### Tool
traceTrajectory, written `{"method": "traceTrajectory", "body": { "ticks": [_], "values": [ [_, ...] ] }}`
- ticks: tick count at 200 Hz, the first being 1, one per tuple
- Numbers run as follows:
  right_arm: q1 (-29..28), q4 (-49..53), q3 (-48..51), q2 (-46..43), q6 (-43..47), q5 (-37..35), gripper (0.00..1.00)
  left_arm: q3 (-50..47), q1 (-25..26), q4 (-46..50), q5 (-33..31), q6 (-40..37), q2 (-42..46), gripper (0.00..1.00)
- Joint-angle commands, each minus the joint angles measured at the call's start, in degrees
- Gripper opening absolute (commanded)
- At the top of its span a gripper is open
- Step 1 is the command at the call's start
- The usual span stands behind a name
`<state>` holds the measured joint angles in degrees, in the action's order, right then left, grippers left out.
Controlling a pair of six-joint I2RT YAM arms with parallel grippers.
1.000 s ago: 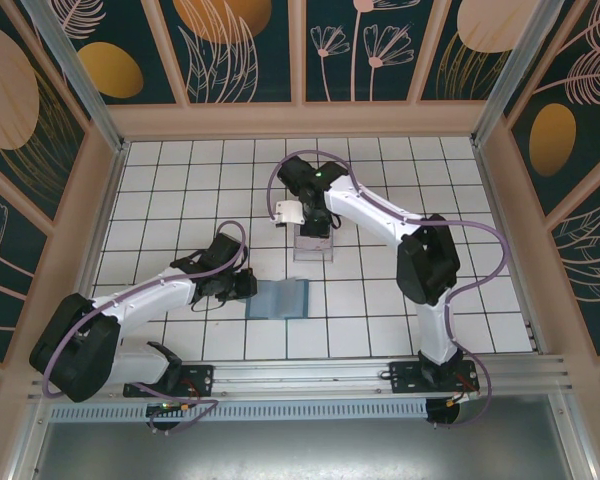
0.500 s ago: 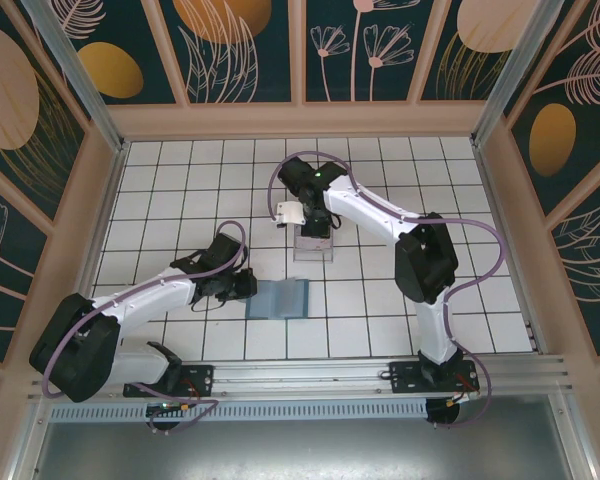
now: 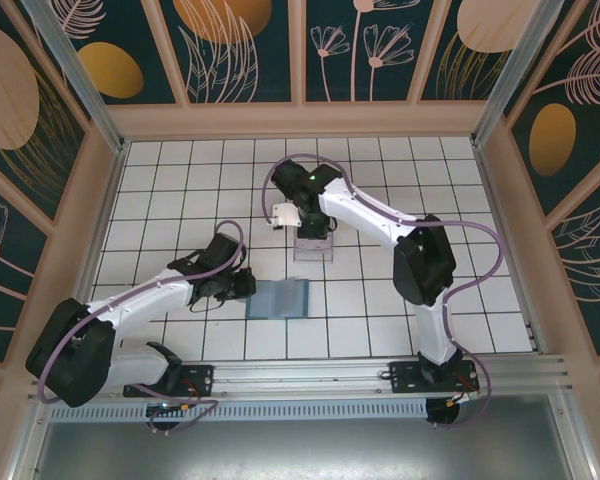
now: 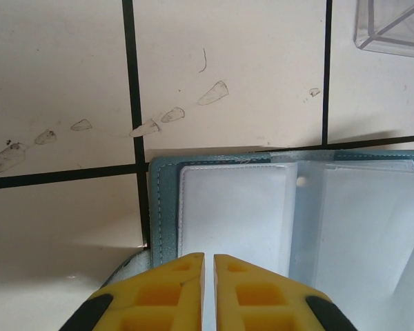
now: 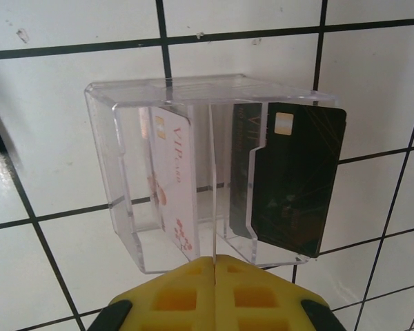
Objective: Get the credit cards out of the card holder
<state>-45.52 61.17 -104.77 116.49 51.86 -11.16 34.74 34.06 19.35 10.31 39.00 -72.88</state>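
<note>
Two credit cards (image 5: 293, 179) are out of the card holder (image 4: 234, 207) and stand in a clear tray (image 5: 110, 158) just beyond the tips of the right fingers (image 5: 208, 272). The pale pinkish-white one (image 5: 176, 172) is in the compartment ahead and left of the tips. The blackish one (image 5: 297, 172) is ahead and right, its right edge showing past the tray's wall. Those fingers are pressed together with a thin card, seen edge-on, between them. Over the last second the right arm has only re-posed a little above the tray, its upper joints swinging slightly, while the left arm has also shifted slightly at its upper joints. The left fingers (image 4: 193, 276) show a narrow slit and sit over the near edge of the open holder, which lies on the tiled counter (image 4: 55, 69); I judge they are hovering there, not pinching it. The clear pockets ahead of them look empty, so the removal seems finished. What is left is probably letting go and drawing back.
</note>
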Motion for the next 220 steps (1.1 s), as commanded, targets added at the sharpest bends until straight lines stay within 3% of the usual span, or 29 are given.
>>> {"method": "traceTrajectory", "body": {
  "ticks": [1, 68, 156, 220],
  "values": [
    [-0.76, 3.25, 0.65, -3.56, 0.72, 1.16, 0.0, 0.94, -0.09, 1.54, -0.77, -0.05, 0.99, 0.14],
    [0.23, 3.24, 1.06, 0.03, 0.53, 4.31, 0.0, 0.07, -0.16, 1.3, -0.55, 0.03, 1.43, 0.14],
    [0.29, -0.29, -0.32, -0.85, 1.92, -5.53, 0.0, 0.41, -0.09, 0.77, -0.2, -0.45, 0.88, 0.14],
    [-2.95, 3.95, 0.46, -3.71, -1.16, -5.17, 0.0, 0.99, -0.14, 1.12, -0.04, -0.73, 0.55, 0.14]
  ]
}}
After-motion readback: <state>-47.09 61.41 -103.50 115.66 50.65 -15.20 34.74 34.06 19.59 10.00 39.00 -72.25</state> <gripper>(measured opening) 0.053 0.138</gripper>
